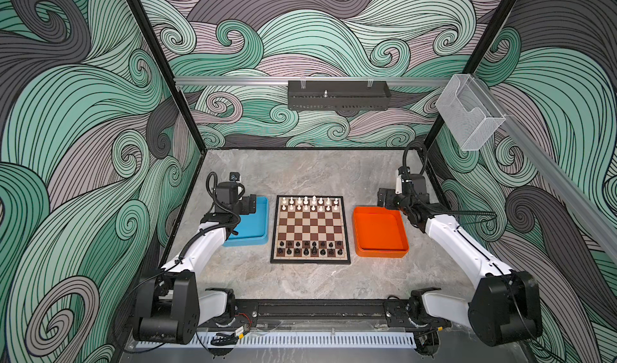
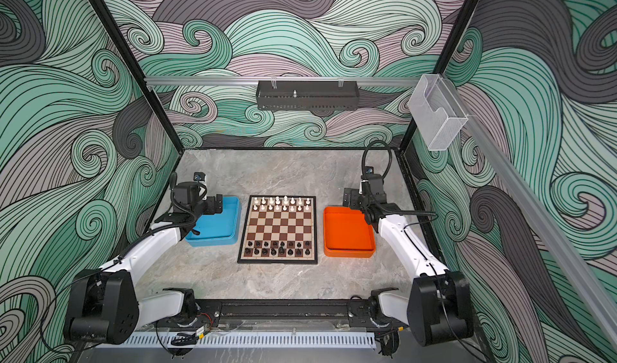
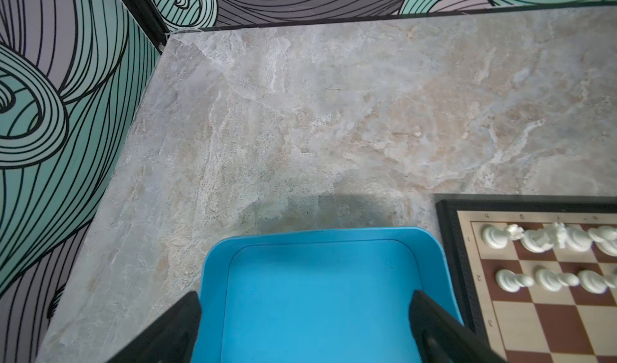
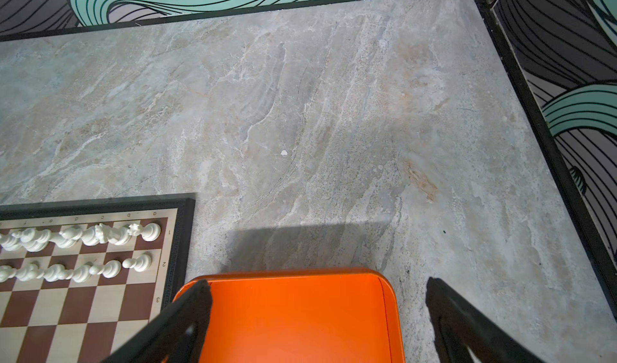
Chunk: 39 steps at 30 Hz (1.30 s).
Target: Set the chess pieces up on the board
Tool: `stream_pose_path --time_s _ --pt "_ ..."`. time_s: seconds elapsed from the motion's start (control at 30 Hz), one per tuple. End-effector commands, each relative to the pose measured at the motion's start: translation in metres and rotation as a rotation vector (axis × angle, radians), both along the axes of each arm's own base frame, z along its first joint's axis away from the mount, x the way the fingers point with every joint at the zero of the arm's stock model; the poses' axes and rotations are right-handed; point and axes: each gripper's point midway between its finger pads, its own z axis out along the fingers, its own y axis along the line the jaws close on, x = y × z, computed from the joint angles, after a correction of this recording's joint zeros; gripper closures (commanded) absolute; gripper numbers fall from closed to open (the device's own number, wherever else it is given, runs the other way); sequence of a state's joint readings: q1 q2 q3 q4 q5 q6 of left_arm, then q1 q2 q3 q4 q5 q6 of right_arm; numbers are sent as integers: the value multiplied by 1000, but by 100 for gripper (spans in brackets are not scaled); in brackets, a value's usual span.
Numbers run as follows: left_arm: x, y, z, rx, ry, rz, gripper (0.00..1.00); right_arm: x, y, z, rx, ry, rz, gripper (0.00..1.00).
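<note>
The board (image 1: 310, 226) (image 2: 279, 226) lies mid-table. White chess pieces (image 1: 310, 203) (image 2: 280, 203) fill its two far rows, and black chess pieces (image 1: 310, 248) (image 2: 278, 248) fill its two near rows. My left gripper (image 1: 250, 204) (image 3: 305, 296) hangs open over the far part of the empty blue tray (image 1: 253, 231) (image 3: 317, 234), holding nothing. My right gripper (image 1: 384, 199) (image 4: 317, 284) is open above the far edge of the empty orange tray (image 1: 380, 234) (image 4: 283, 273), also holding nothing. Both wrist views catch the white rows (image 3: 500, 238) (image 4: 100, 234) at the board's corners.
The blue tray sits left of the board and the orange tray right of it, each a small gap away. A black basket (image 1: 339, 94) and a white mesh holder (image 1: 469, 111) hang on rails above the back. Patterned walls enclose the marble table (image 1: 310, 174).
</note>
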<state>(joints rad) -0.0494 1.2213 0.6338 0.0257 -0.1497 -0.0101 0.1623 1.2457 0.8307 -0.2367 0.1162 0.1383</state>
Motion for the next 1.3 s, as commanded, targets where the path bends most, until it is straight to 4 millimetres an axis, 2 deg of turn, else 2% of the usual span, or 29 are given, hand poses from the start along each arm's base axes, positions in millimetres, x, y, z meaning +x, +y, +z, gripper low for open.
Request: stream_pose_path --time_s 0.0,0.1,0.23,0.4,0.63,0.8,0.97,1.03,1.17,1.27 --pt "16 10 32 -26 -216 61 1 10 -4 5 -32 -60 6 0" --pt "8 23 18 -7 -235 140 1 9 -5 -1 -37 -70 1 0" --pt "0 36 11 27 -291 201 1 5 -6 -8 -88 -95 42 0" --pt "3 43 -4 85 -253 223 1 1 -18 -14 -128 -184 -4 0" --pt "19 26 -19 24 -272 118 1 8 -35 -13 -258 -312 -27 0" --pt "25 22 -42 9 -232 76 1 14 -43 -32 -232 -325 -42 0" --pt "33 20 -45 -13 -202 43 1 22 -40 -42 -155 -320 -14 0" --pt "34 19 -45 -25 -190 34 1 26 -34 -39 -104 -391 5 0" --pt "34 20 -46 -36 -185 29 1 26 -37 -57 -102 -409 -12 0" --pt "35 18 -46 -40 -182 18 1 28 -32 -58 -99 -421 16 1"
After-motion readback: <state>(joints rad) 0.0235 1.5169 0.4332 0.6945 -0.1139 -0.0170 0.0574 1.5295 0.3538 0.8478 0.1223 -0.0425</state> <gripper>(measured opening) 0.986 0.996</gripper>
